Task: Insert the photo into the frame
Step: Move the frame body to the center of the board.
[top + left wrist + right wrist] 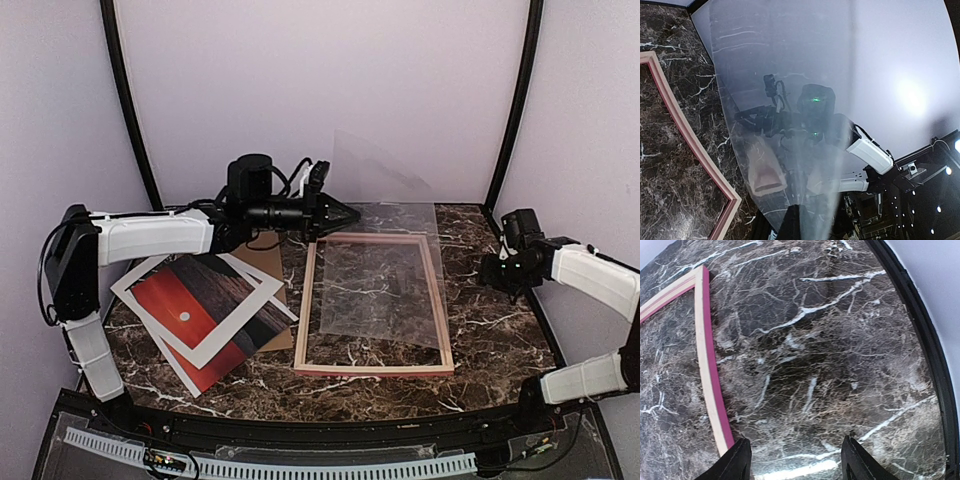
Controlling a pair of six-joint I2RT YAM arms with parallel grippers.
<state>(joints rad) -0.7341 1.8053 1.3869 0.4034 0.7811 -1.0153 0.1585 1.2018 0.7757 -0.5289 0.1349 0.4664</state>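
Observation:
The photo [190, 310], a red sunset print with a white border, lies at the left of the table, partly under a loose white mat. The pink, light-wood frame [375, 368] [685, 130] [707, 375] lies flat in the middle. My left gripper [350, 214] [799, 220] is shut on the edge of a clear pane [385, 185] [790, 75] at the frame's far left corner. The pane is tilted up at the back and reaches down over the frame. My right gripper [493, 270] [796, 450] stands open over bare marble just right of the frame, with nothing between its fingers.
A brown cardboard backing board [268, 262] lies under the photo and the mat, between them and the frame's left rail. The marble table [490, 340] ends at a black rim [935, 365] on the right. Lilac walls close in the back and sides.

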